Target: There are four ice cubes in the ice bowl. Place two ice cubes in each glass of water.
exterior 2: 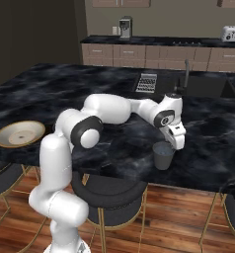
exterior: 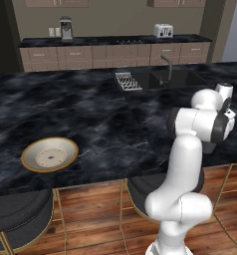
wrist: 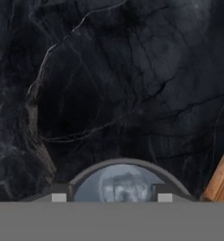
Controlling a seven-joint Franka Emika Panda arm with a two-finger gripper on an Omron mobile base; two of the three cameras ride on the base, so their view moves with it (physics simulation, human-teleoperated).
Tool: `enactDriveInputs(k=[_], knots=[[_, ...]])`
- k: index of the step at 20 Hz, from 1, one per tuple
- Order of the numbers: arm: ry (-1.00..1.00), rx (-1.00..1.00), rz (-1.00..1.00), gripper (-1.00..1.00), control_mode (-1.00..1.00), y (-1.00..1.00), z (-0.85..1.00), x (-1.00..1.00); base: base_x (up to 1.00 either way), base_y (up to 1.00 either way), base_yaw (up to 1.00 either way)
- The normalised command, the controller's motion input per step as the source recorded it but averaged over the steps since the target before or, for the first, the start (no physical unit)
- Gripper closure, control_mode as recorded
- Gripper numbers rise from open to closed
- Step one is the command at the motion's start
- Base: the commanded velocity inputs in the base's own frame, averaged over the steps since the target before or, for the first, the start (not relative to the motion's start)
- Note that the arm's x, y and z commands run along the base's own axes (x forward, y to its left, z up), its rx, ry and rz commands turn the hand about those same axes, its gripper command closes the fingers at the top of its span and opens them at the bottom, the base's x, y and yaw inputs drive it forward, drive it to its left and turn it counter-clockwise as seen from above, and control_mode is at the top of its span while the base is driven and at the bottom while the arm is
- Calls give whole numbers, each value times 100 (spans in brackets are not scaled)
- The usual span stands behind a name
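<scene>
**user_a:** Gripper [exterior 2: 175, 146] is parked right over the glass of water [exterior 2: 163, 156] near the counter's front edge, hand pointed straight down. Presumably it's held that way so anything let go drops straight into the glass instead of skittering across the black marble counter [exterior 2: 213, 128].

**user_b:** Agreed. From the hand view, the rim of the glass [wrist: 124, 165] is seen at 6 o'clock, with a pale lump inside the water that looks like an ice cube [wrist: 119, 185]. How many are in there can't be told, it's too blurry.

**user_a:** How open are the jaws though?

**user_b:** The two fingertips [wrist: 59, 197] are seen spread apart at the bottom of the hand view, one on each side of the glass mouth. So they're parted somewhat, not clamped together. Nothing is seen pinched between them, and the glass itself doesn't look touched.

**user_a:** And the ice bowl [exterior: 49, 154]?

**user_b:** It's sat way off at about 9 o'clock from the glass, well apart, near the front edge of the counter too. Something small and dark is visible in its middle, but whether cubes are left in it can't be made out. A second glass isn't something that can be pointed to with any confidence.
</scene>
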Motion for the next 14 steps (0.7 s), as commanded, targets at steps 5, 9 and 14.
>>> enactDriveInputs(k=[5,9,14], knots=[[0,3,-4,-100,-100,0,0,21,0,0,0],[0,3,-1,-100,-100,-3,23,-25,0,0,0],[0,-1,8,-100,-100,40,10,-100,0,0,0]])
